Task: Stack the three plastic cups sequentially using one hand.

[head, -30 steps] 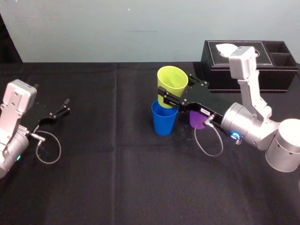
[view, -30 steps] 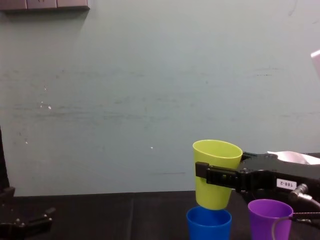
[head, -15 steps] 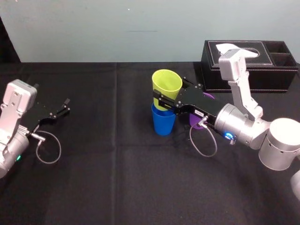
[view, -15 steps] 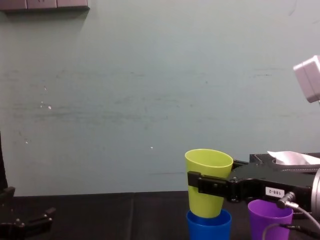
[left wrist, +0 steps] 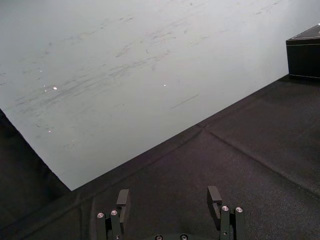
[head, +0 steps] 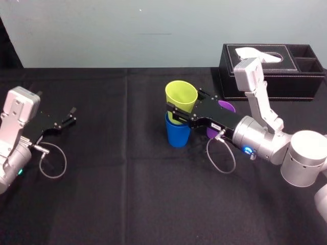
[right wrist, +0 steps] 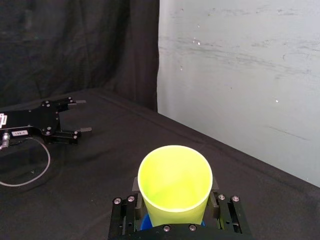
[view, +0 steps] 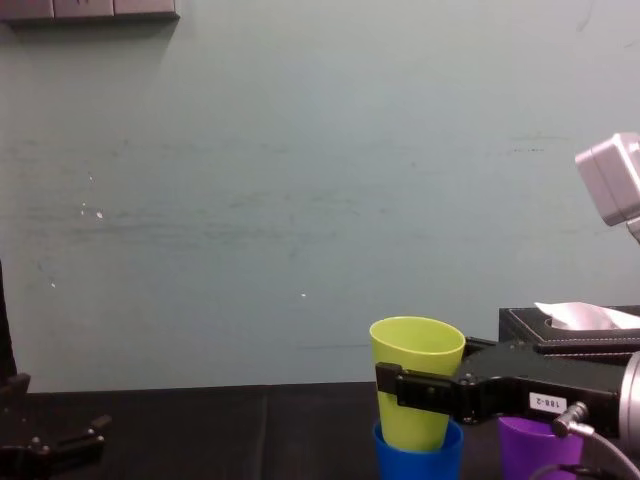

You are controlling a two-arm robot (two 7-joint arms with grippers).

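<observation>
Looking down from the head: right pincer [head: 185,106] clenched on the yellow-green cup [head: 181,96], whose base sits inside the blue cup [head: 177,135] on the black surface [head: 127,194]; purple cup [head: 225,106] behind the arm, near the tissue box [head: 271,71]. Left wrist: left pincer [left wrist: 168,196] spread wide, holding nothing. Right wrist: jaws press the yellow-green cup's two sides. Chest: yellow-green cup upright, nested partway into the blue cup.

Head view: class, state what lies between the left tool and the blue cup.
Only bare black tablecloth, as the head view shows, between the parked left tool and the blue cup. The right tool grips the yellow-green cup in it.
</observation>
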